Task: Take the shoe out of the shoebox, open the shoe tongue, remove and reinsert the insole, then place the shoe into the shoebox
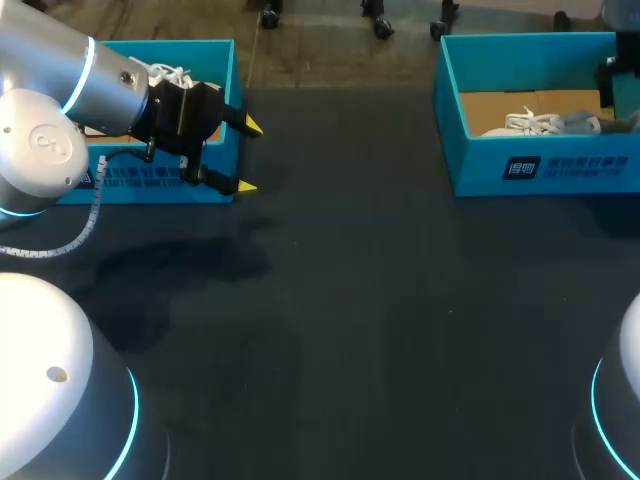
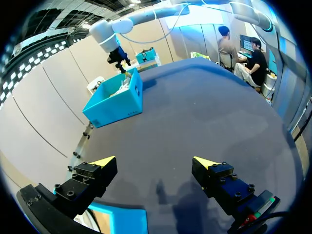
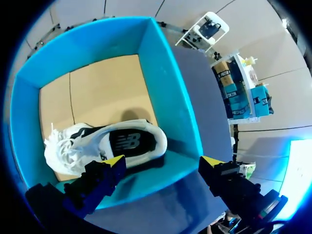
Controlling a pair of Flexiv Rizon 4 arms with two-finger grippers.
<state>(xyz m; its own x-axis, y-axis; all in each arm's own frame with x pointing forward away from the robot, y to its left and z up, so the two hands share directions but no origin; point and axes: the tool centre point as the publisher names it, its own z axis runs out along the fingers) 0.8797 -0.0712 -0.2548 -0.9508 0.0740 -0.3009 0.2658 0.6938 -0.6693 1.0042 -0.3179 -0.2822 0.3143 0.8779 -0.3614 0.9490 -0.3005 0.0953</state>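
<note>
head view: your left arm [image 1: 60,110] comes in from the left side, and the left gripper [image 1: 247,156] hangs off the table [image 1: 350,330] by the corner of a blue box [image 1: 215,60], fingers spread with nothing between them. the arm hides part of that box (some white laces [image 1: 170,72] show). across the table stands the shoebox [image 1: 545,165] with the shoe [image 1: 545,123] lying on its cardboard floor. little of the shoe can be made out beyond pale laces and grey. your right arm [image 1: 611,82] is cut off at the edge, just a dark piece over the shoebox's end, so you cannot tell its fingers here.

left wrist view: the left gripper [image 2: 155,163] is wide open above bare dark table. a blue corner of the near box [image 2: 119,222] shows under one finger. far ahead sits the shoebox [image 2: 117,105], with the right arm [image 2: 114,41] poised above it. what is inside it is too small to read.

right wrist view: the right gripper [image 3: 163,162] hovers over the shoebox [image 3: 170,83], open and holding nothing. one fingertip [image 3: 114,161] is above the shoe [image 3: 124,144], the other past the box wall. the shoe sits upright against the near wall, white laces [image 3: 61,151] bunched at one end, dark insole visible through the opening. the near finger covers part of its side.
</note>
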